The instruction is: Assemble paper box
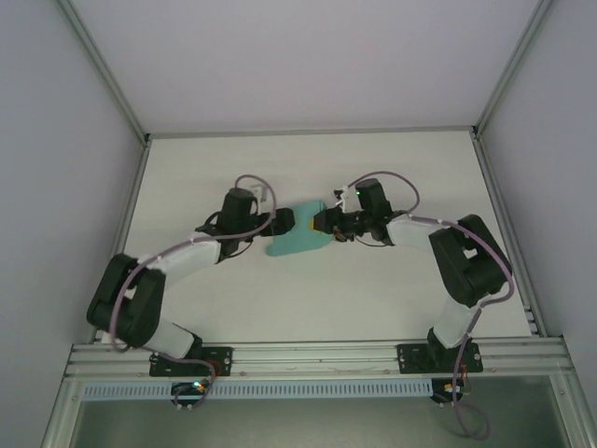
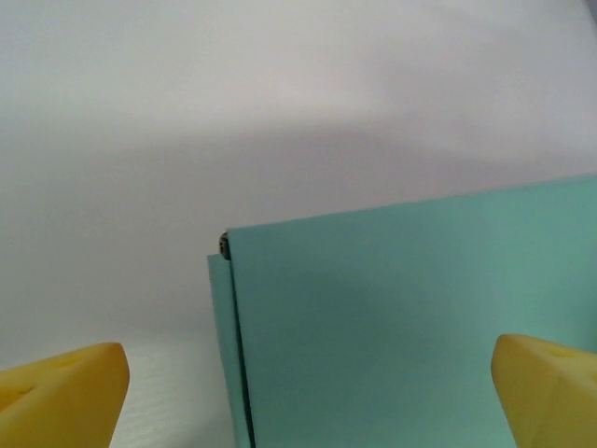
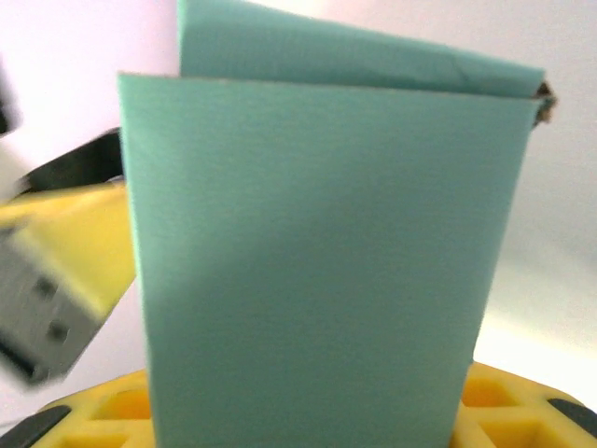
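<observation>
The teal-green paper box [image 1: 297,236] is in the middle of the table between my two grippers. My left gripper [image 1: 283,221] is at its left end and open. In the left wrist view its yellow fingertips [image 2: 58,397] stand wide apart on either side of the box [image 2: 420,317], whose folded side panel shows at the left edge. My right gripper [image 1: 323,222] is at the box's right end. In the right wrist view the box [image 3: 317,261] rises from between the yellow fingers [image 3: 522,406], which stand at both its sides. My right gripper [image 3: 308,415] is still closing on it.
The white table [image 1: 308,299] has grey walls to the left, right and back. An aluminium rail [image 1: 317,355] runs along the near edge and carries both arm bases. My left gripper's yellow finger [image 3: 79,252] shows blurred beside the box in the right wrist view.
</observation>
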Controlling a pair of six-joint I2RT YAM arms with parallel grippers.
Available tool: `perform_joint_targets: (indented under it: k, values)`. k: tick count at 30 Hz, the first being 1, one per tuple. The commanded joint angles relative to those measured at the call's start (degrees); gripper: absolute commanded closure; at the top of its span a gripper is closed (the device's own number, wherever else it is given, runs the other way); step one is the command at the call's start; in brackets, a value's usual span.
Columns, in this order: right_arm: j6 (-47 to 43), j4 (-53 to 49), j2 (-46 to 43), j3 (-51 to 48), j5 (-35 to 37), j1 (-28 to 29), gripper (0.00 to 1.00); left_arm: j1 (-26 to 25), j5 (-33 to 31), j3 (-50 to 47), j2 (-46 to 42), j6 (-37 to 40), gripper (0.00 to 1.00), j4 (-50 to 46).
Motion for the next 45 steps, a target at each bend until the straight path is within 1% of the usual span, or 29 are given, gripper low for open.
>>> perform_joint_targets:
  k: [1, 3, 6, 8, 9, 11, 13, 15, 18, 21, 24, 27, 29, 32, 34, 37, 41, 45]
  values:
    - [4.87, -1.05, -3.56, -1.74, -3.37, -3.75, 0.6, -8.24, -19.02, 4.75, -4.05, 22.68, 0.0, -14.08]
    - [7.85, -3.5, -4.67, -2.33, -5.03, -6.38, 0.61, -12.98, -20.53, 4.76, -4.98, 32.36, 0.0, -11.87]
    - [12.21, -8.24, -5.83, -2.63, -8.99, -10.51, 0.64, -20.04, -20.72, 3.09, -5.28, 48.41, 0.0, -7.82]
    - [15.08, -8.14, -6.73, -3.7, -12.25, -12.69, 0.66, -23.96, -22.71, 2.24, -4.07, 58.47, 0.0, -6.37]
    - [16.13, -8.74, -7.52, -4.35, -13.19, -13.56, 0.66, -25.52, -25.05, 2.21, -2.86, 63.24, 0.0, -5.8]
    - [16.03, -13.11, -9.06, -4.47, -13.64, -15.06, 0.65, -26.38, -29.82, 2.82, -0.33, 68.45, 0.0, -3.26]
    - [14.68, -18.02, -10.78, -4.16, -13.83, -16.14, 0.65, -25.55, -31.13, 3.91, 1.55, 71.96, 0.0, -3.81]
    - [14.47, -20.92, -12.53, -4.18, -14.43, -16.79, 0.65, -24.18, -29.25, 5.14, 2.83, 72.81, 0.0, -5.59]
    - [15.99, -23.47, -14.41, -4.07, -15.33, -17.39, 0.65, -22.37, -23.36, 6.48, 3.38, 71.24, 0.0, -8.5]
    - [16.48, -25.12, -14.9, -3.5, -16.81, -17.35, 0.65, -21.44, -21.07, 5.58, 3.16, 70.92, 0.0, -5.09]
    - [18.57, -24.3, -14.87, -3.78, -17.21, -17.34, 0.65, -20.77, -18.0, 5.44, 3.07, 70.47, 0.0, -3.55]
    - [21.72, -20.77, -14.11, -4.32, -19.45, -17.04, 0.65, -20.33, -15.16, 5.66, 3.49, 69.71, 0.0, -2.99]
    - [23.52, -18.55, -14.2, -4.77, -20.04, -16.7, 0.65, -20.01, -14.58, 6.24, 4.27, 69.91, 0.0, -2.94]
    - [23.99, -18.85, -13.72, -4.51, -21.4, -16.45, 0.65, -19.44, -13.44, 6.89, 4.82, 69.23, 0.0, -1.76]
    - [23.39, -20.58, -13.31, -4.25, -21.72, -16.38, 0.65, -18.87, -12.1, 6.73, 4.49, 68.45, 0.02, 0.16]
    - [23.5, -20.74, -12.43, -4.16, -23.36, -15.81, 0.65, -18.27, -10.54, 6.8, 4.38, 68.06, 0.12, 1.73]
    - [24.41, -20.25, -12.15, -3.74, -24.74, -14.8, 0.63, -17.82, -10.97, 7.33, 4.56, 68.94, 0.3, 1.7]
    - [24.5, -20.77, -11.99, -3.28, -24.97, -14.62, 0.63, -17.48, -10.54, 7.16, 4.14, 69.1, 0.43, 1.75]
